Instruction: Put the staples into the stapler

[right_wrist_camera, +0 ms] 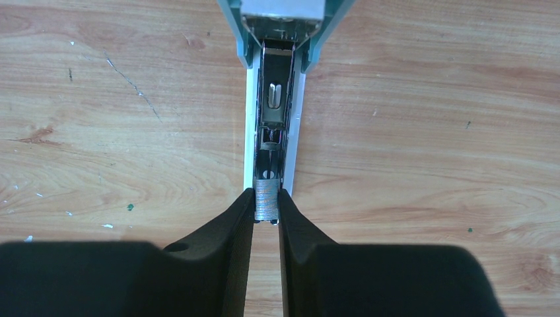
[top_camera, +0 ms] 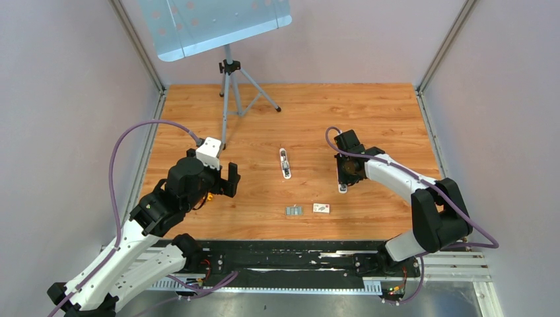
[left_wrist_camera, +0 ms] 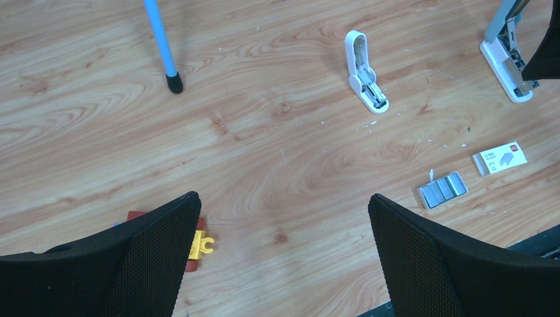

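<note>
- Pinching a short grey staple strip [right_wrist_camera: 266,200] between their black tips, the right jaws are closed on it, right at the near end of the stapler's metal channel.
- Whether the strip sits in the channel or hangs just above it cannot be told from the wrist view.
- That stapler [right_wrist_camera: 274,99] lies open on the table [top_camera: 370,112] — white base flat on the wood, teal lid [right_wrist_camera: 333,16] swung up at the far end.
- The left jaws are spread wide and hold nothing, raised above the left half of the table.
- A block of staples [left_wrist_camera: 443,190], ridged in three segments, lies flat near the table's front edge, between the two arms.
- A small white printed box [left_wrist_camera: 500,158] lies just beside that block on its right, not touching it.
- A second white stapler [top_camera: 285,163] lies open at mid-table — well apart from the right jaws.
- A yellow and red toy piece [left_wrist_camera: 201,244] lies under the left arm, and a tripod leg [left_wrist_camera: 162,39] stands towards the far left.
</note>
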`<action>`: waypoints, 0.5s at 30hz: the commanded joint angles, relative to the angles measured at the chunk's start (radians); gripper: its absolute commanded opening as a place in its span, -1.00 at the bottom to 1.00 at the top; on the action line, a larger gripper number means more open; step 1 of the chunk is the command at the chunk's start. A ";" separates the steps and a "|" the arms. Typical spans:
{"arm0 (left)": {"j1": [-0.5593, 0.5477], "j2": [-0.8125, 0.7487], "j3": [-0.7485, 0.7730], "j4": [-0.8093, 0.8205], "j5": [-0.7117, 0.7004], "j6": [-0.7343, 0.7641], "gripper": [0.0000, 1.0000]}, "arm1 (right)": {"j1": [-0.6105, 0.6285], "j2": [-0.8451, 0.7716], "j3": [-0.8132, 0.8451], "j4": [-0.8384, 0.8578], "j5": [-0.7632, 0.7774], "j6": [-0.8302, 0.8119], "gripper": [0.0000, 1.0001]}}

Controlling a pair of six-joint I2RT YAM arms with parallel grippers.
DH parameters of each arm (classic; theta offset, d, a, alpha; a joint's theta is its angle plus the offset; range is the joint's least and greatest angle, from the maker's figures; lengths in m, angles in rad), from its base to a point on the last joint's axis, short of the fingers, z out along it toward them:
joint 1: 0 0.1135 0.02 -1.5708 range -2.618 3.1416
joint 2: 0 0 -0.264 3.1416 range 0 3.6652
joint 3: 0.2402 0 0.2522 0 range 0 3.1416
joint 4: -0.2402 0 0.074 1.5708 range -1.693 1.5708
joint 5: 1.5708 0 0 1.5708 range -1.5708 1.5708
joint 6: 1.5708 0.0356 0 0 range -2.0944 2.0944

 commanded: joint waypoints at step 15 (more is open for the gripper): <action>0.004 -0.006 -0.011 0.003 -0.011 0.010 1.00 | -0.018 -0.018 -0.018 -0.048 0.017 0.008 -0.62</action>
